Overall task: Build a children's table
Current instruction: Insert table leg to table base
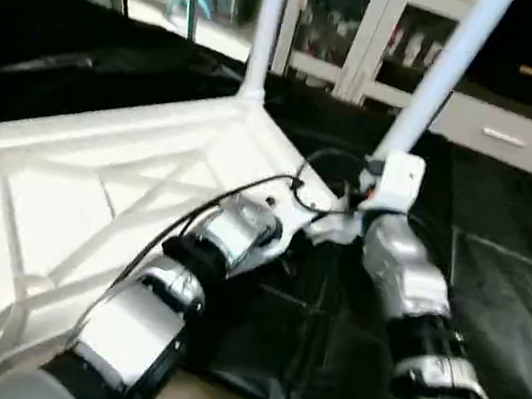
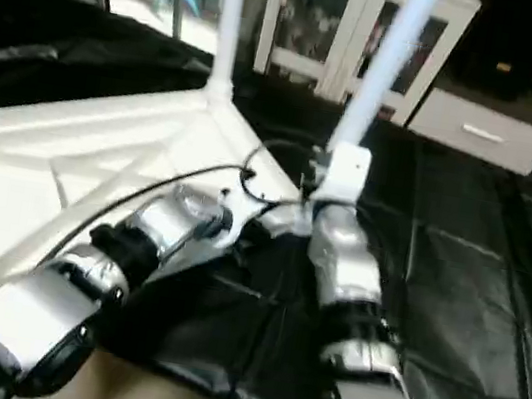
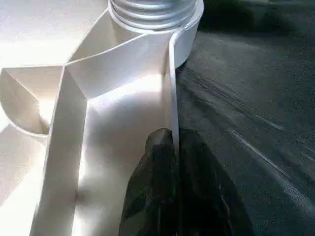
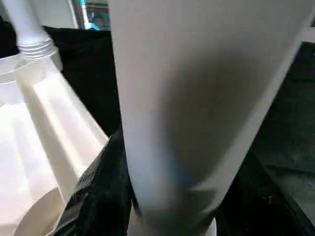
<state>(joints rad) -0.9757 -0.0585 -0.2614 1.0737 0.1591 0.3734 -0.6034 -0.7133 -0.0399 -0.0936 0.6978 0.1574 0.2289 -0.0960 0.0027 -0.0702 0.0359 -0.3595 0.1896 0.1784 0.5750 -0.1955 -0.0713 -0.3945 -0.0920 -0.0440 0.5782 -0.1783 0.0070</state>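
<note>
While the left end effector (image 3: 174, 147) pinches the stiff white plastic ribbed tabletop's (image 1: 95, 193) thin rim, the right end effector (image 4: 167, 206) clamps a light, slippery white tapered tube leg (image 1: 443, 71) low down.

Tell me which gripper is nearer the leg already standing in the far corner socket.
Right. The left gripper pinches the tabletop rim farther from that upright leg; the right gripper holds a second, tilted leg off to the side.

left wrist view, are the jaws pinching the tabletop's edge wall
Yes, the left gripper is shut on the thin rim wall of the tabletop, one black finger on each side.
</note>
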